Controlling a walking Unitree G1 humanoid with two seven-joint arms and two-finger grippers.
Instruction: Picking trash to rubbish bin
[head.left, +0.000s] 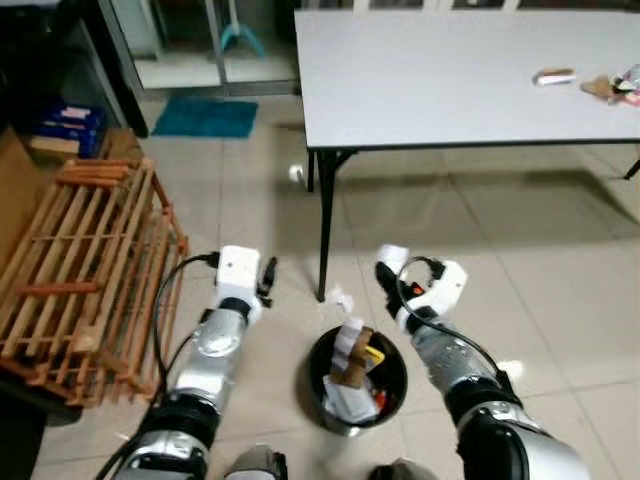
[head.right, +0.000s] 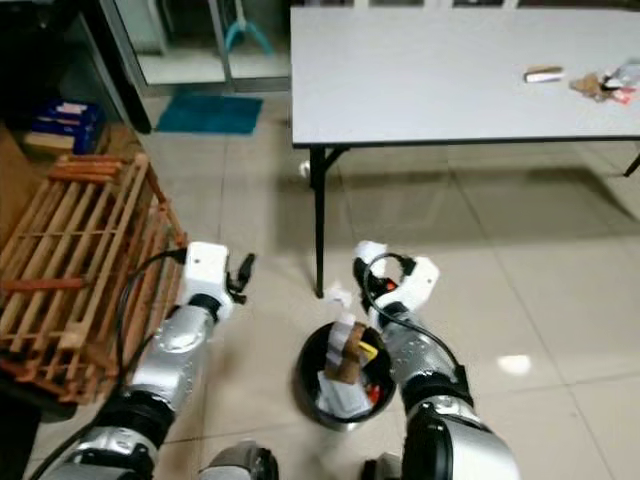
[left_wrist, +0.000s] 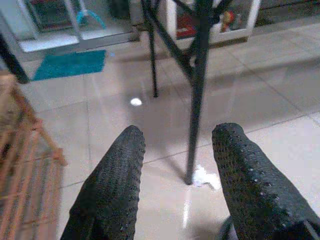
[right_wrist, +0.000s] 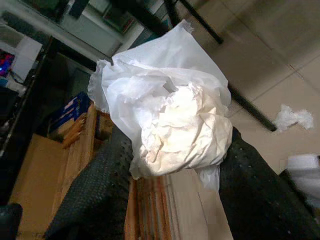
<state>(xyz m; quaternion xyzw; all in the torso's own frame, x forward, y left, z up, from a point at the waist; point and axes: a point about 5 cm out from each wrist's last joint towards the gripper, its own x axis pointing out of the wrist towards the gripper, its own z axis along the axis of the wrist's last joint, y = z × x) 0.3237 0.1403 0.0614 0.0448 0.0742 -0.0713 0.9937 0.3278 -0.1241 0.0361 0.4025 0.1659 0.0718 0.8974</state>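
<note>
Right claw (right_wrist: 172, 165) pinching crumpled tissue (right_wrist: 170, 115), at 1 o'clock just above the black bin (head.left: 356, 380). Left claw (left_wrist: 182, 175) spread, at bin's 10 o'clock

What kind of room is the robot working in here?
Probably a lived-in home room, perhaps a dining or utility area: tiled floor, a plain folding table, a wooden rack and a small rubbish bin.

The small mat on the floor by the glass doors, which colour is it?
Teal blue mat; the left eye view shows it best.
</note>
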